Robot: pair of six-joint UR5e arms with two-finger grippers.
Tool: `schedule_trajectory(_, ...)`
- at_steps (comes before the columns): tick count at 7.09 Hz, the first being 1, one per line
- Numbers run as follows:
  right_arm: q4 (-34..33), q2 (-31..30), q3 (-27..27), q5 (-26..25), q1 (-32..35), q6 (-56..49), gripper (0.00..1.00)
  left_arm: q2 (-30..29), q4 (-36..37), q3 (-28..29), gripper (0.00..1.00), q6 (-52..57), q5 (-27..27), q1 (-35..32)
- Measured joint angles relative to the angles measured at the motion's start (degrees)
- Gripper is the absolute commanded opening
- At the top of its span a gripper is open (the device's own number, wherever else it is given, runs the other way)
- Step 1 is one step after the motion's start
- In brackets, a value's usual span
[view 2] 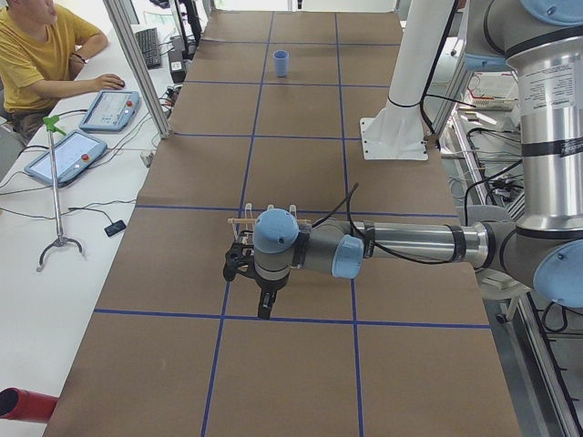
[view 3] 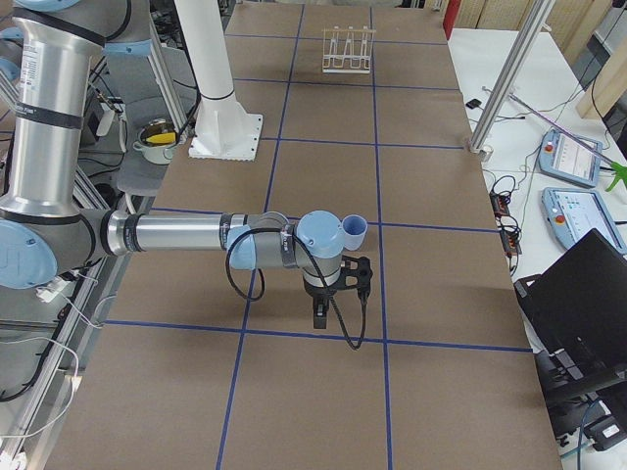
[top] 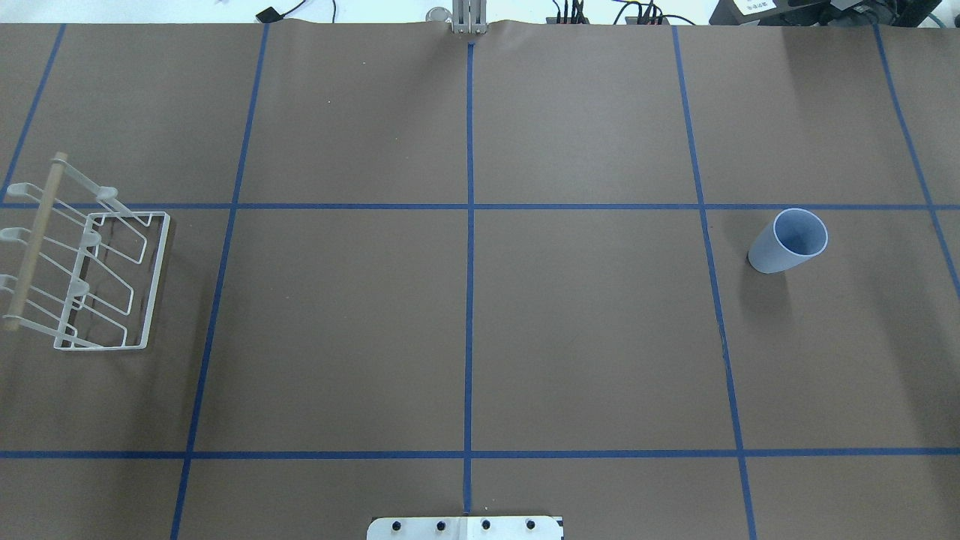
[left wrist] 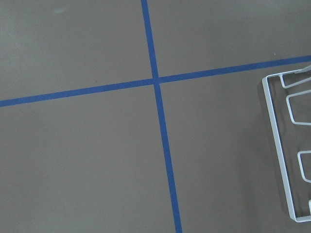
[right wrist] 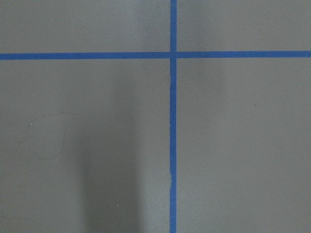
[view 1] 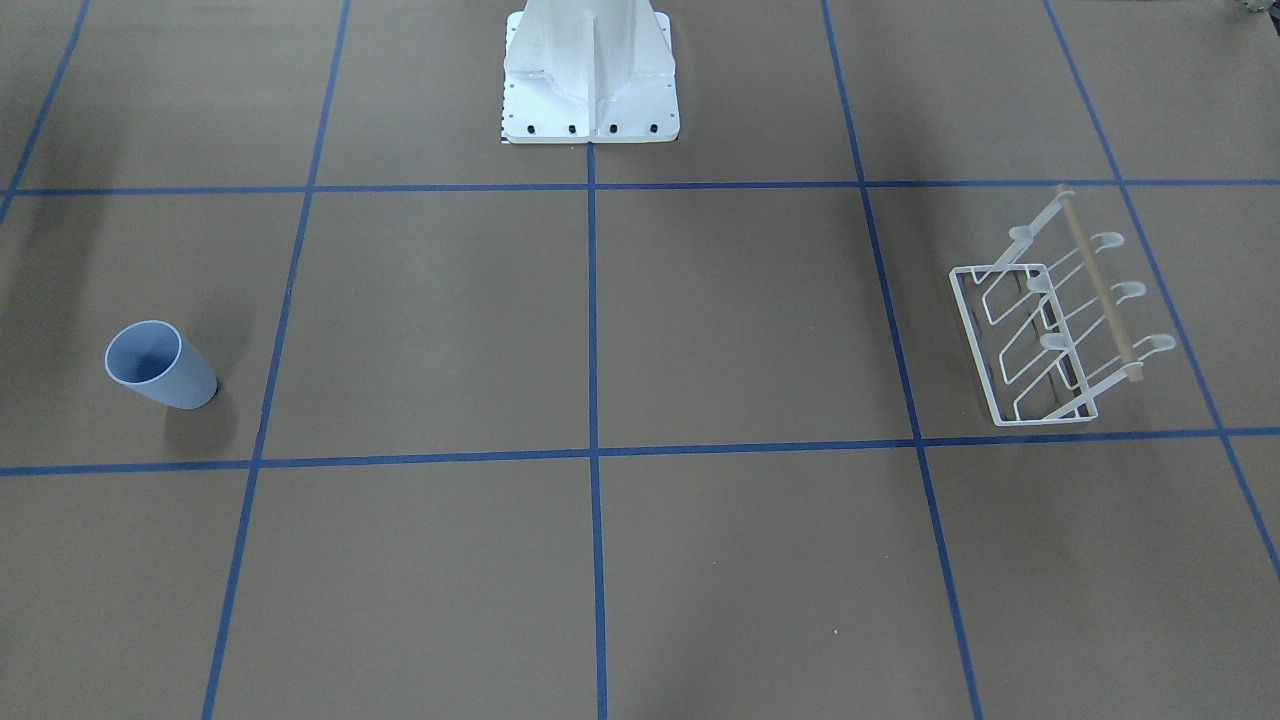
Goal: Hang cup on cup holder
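The light blue cup [top: 787, 241] stands upright on the table's right part; it also shows in the front view [view 1: 160, 365] and far off in the left side view [view 2: 281, 64]. The white wire cup holder [top: 36, 240] with its wooden dowel stands at the far left, and shows in the front view [view 1: 1102, 290] and the left wrist view [left wrist: 278, 145]. My left gripper [view 2: 264, 308] hangs above the table beside the holder. My right gripper [view 3: 318, 318] hangs near the cup [view 3: 355, 231]. Both are open.
The white robot pedestal [view 1: 590, 80] stands at the table's near middle edge. Blue tape lines grid the brown table. An operator [view 2: 36, 55] sits with teach pendants [view 2: 109, 109] beside the table. A laptop [view 3: 578, 304] lies off the table's side.
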Motion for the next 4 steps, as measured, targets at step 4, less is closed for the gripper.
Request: schedule_trajectory(4,0.1,0.2,0.1,1.1,0.0,0.2,1.0,0.0,0.1,-1.3,0.98,0.0,0.2,0.0)
